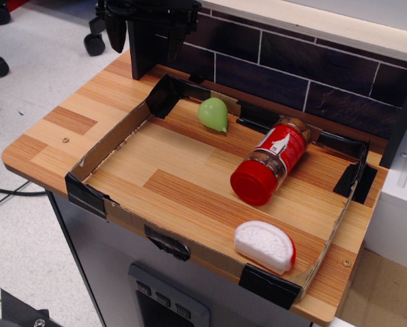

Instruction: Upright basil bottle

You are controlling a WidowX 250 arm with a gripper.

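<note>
The basil bottle (273,160) lies on its side on the wooden surface inside a low cardboard-walled area, right of centre. Its wide red cap (253,182) points toward the front left and its base toward the back right wall. The red-and-white label faces up. My gripper (138,48) is a dark shape at the top left, over the back left corner of the table and well away from the bottle. It holds nothing that I can see, and its jaws are too dark to make out.
A small green pear-shaped thing (214,114) sits near the back wall, left of the bottle. A white half-round piece with a red edge (264,245) lies at the front right. Cardboard walls (114,146) with black tape ring the area. A dark tiled wall (312,75) stands behind.
</note>
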